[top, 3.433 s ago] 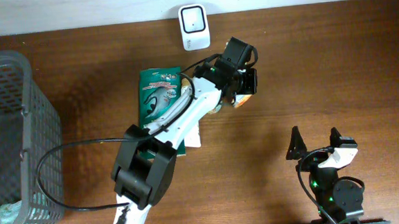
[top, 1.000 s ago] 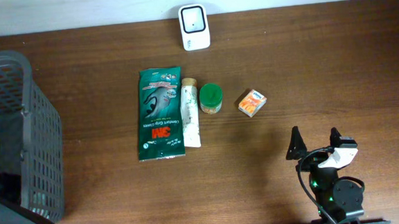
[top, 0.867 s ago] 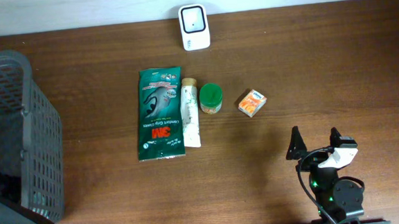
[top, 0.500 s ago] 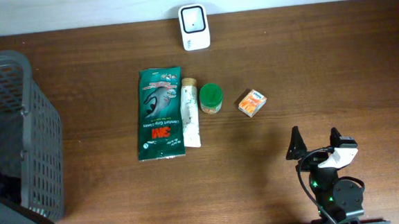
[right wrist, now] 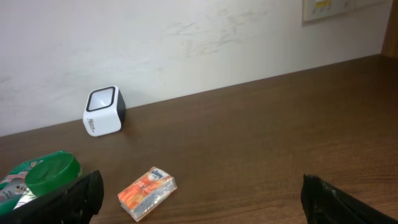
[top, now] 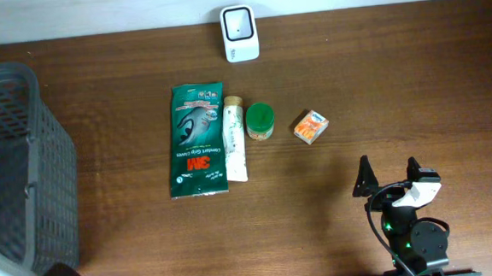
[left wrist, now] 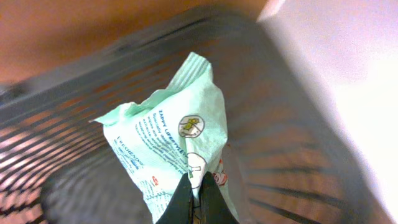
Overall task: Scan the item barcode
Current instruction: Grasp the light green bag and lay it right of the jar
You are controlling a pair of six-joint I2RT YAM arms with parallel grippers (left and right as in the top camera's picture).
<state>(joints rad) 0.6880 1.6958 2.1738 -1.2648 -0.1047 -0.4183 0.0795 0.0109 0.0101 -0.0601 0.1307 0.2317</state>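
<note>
Packet (left wrist: 177, 140) is pale mint green, crinkled, printed.

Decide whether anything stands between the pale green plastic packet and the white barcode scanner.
Nothing does: the left gripper holds the pale green packet above the grey mesh basket's wall. Nothing visibly blocks the white scanner.

Matt wooden table (top: 414, 85), grey plastic mesh basket (top: 54, 184), crinkled mint plastic pouch (left wrist: 174, 140)

We find a mock shop checkout staged on a wooden table (top: 397, 86): a white barcode scanner (top: 239, 22) stands against a plain white wall (right wrist: 217, 37), a grey mesh shopping basket (top: 57, 192) sits at one end, and retail goods, among them a glove packet (top: 197, 139) and a small orange box (top: 311, 126), lie in a row.
</note>
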